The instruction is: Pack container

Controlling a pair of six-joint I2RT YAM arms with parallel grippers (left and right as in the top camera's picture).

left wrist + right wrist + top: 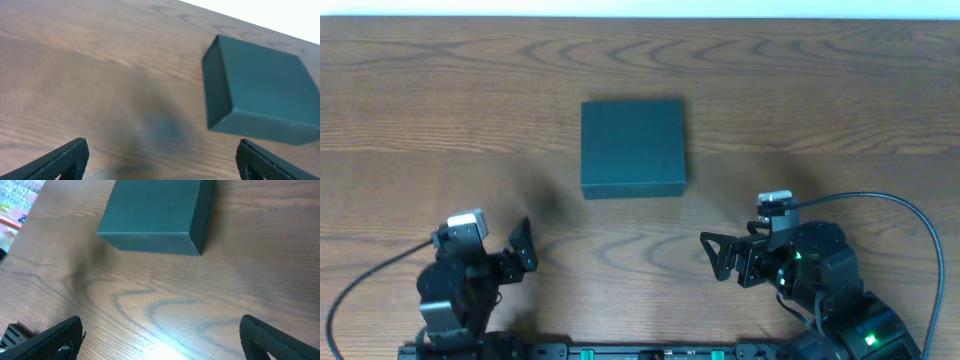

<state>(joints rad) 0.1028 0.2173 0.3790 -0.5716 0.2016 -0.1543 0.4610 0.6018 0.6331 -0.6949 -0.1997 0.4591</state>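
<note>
1. Dark green, matte, square cardboard box (265, 85): lid down, interior hidden. Its right corner is cut off in the left wrist view, and its far side is cut off in the right wrist view.
2. Left gripper (161, 150): only the tips of its black fingers (62, 161) show; the rest lies below the frame.
3. Right gripper (160, 332): fingers (52, 339) likewise cut at the lower edge.
4. Blurred, colourful patch (12, 202), upper left corner of the right wrist view: cut off, not identifiable.
5. Black left arm (455, 295) and right arm (830, 290): bases cut off at the overhead view's lower edge.

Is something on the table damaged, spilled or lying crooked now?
Nothing stands out. The container sits closed and flat on the table, with no dent or spill visible. The left pincer and right pincer are open, apart from it.
</note>
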